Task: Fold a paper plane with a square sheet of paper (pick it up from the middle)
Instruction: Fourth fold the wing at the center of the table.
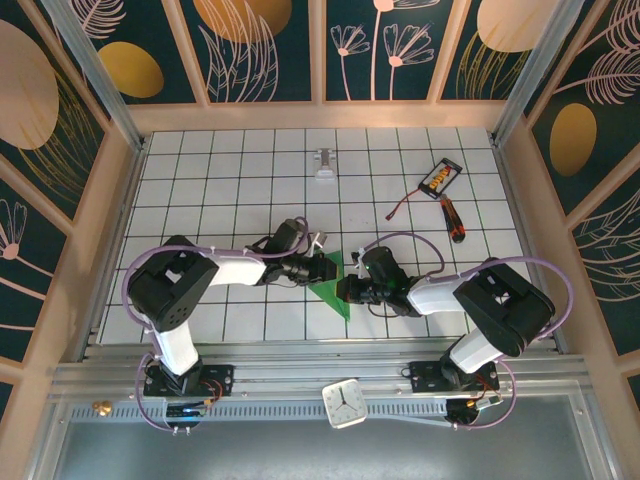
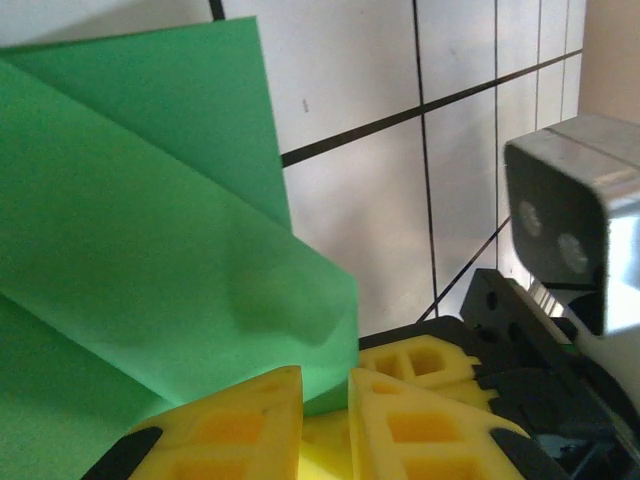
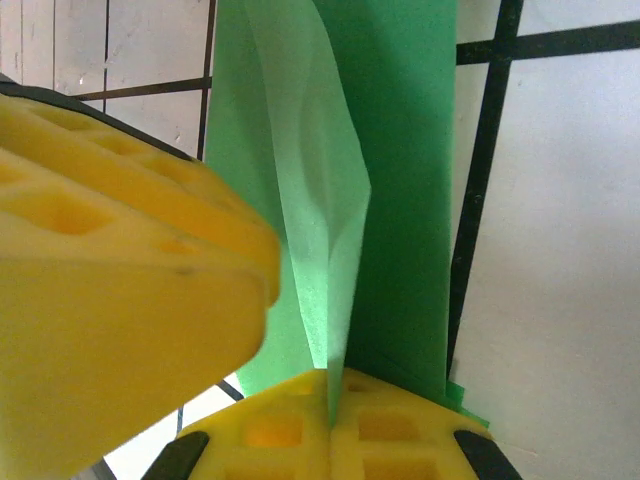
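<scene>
The green square sheet of paper [image 1: 337,285] lies folded into a pointed wedge on the grid table, between my two grippers. In the right wrist view a raised flap of the paper [image 3: 400,150] runs down into my right gripper [image 3: 330,385], whose yellow pads are pressed together on it. My left gripper [image 2: 325,390] has its pads a narrow gap apart, with the paper's [image 2: 150,230] folded edge reaching into that gap. From above, the left gripper [image 1: 322,268] and the right gripper [image 1: 348,290] meet tip to tip over the paper. A left finger [image 3: 120,270] shows close beside the flap.
A red-handled screwdriver [image 1: 453,218] and an orange-and-black device [image 1: 440,177] with a cable lie at the back right. A small metal bracket [image 1: 324,165] sits at the back middle. A white clock [image 1: 347,402] rests on the front rail. Wooden walls ring the table.
</scene>
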### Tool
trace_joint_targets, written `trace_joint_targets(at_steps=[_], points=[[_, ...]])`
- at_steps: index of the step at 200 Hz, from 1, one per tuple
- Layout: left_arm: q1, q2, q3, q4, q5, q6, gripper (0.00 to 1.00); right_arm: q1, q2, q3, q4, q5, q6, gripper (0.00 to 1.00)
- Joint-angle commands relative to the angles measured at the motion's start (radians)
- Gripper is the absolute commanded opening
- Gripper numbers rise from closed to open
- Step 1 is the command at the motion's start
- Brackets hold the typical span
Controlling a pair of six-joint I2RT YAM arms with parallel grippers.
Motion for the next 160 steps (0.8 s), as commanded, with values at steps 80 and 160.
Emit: trace_joint_targets(at_steps=[80,160], points=[[-0.009,0.070,0.042,-0.013,0.017,-0.004,0.19,-0.010,0.013,-0.011,-0.013,0.004,-0.001,0.00],[-0.009,0.097,0.039,-0.099,-0.068,0.056,0.18,-0.012,0.009,-0.005,-0.031,0.004,-0.004,0.03]])
